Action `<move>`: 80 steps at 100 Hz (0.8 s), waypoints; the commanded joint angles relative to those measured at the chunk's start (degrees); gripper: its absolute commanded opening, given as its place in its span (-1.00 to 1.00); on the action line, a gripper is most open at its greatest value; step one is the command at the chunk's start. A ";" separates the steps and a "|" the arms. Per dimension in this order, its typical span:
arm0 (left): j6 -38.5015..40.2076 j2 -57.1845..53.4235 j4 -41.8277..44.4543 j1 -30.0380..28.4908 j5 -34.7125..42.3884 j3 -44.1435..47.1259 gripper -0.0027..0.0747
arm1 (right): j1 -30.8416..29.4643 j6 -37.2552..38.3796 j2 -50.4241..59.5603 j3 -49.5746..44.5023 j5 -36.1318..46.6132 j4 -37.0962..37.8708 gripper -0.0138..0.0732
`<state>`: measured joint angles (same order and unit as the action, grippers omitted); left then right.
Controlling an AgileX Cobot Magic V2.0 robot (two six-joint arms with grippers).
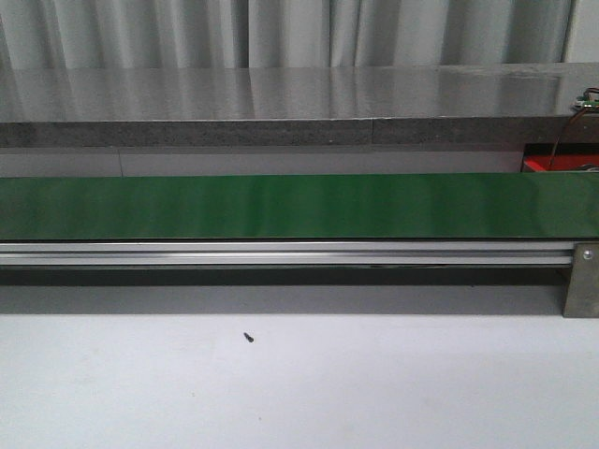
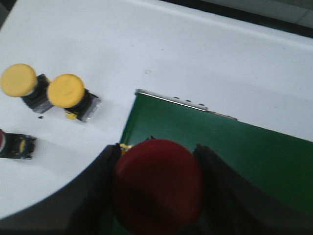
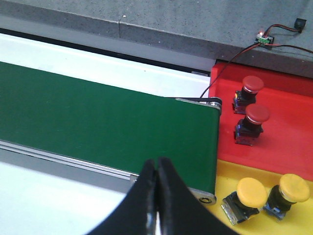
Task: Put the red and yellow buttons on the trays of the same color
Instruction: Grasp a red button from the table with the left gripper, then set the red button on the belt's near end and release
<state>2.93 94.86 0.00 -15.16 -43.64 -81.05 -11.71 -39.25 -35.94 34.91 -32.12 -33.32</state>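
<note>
1. The left gripper (image 2: pixel 157 193) is closed on a red button (image 2: pixel 157 188): its dark fingers (image 2: pixel 100 188) press the broad red cap from both sides, so the jaws stand about a cap's width apart.
2. The right gripper (image 3: pixel 157 196) holds nothing — its two fingers meet tip to tip, with only a thin seam between them.
3. The held red button is blurred and fills the lower middle of the left wrist view; a bit of yellow shows at its upper left edge.
4. It hangs over the end of the green belt (image 2: pixel 220 156), near the metal end roller (image 2: pixel 171 99).
5. On the white table (image 2: pixel 146 44) beside that belt end stand two yellow buttons (image 2: pixel 18 80) (image 2: pixel 66 90), close together, each on a dark base.
6. A further button body (image 2: pixel 17 146) lies at the view's edge, mostly cut off.
7. The right gripper hovers over the belt's near rail (image 3: pixel 73 164), close to its other end.
8. Past that end sits a red tray (image 3: pixel 288 127) with two red buttons (image 3: pixel 253 85) (image 3: pixel 257 115) — one just beside the other.
9. Adjoining it, a yellow tray (image 3: pixel 230 174) holds two yellow buttons (image 3: pixel 251 192) (image 3: pixel 294 188).
10. In the front view neither arm shows; the belt (image 1: pixel 281 206) crosses the frame, and a corner of the red tray (image 1: pixel 547 165) peeks in behind its right end.
</note>
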 commanded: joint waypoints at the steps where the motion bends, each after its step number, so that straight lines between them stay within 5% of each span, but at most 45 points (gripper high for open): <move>1: -0.89 -2.73 -1.88 1.61 2.52 -0.55 -0.83 | 0.11 -0.37 0.27 1.52 3.00 -1.07 -0.84; 80: -0.89 1.93 -2.80 2.59 9.01 6.75 -0.82 | 0.11 -0.37 0.27 1.52 3.00 -1.07 -0.84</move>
<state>2.09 98.06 -1.93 -12.87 -37.94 -72.85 -11.71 -39.25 -35.94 34.91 -32.12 -33.32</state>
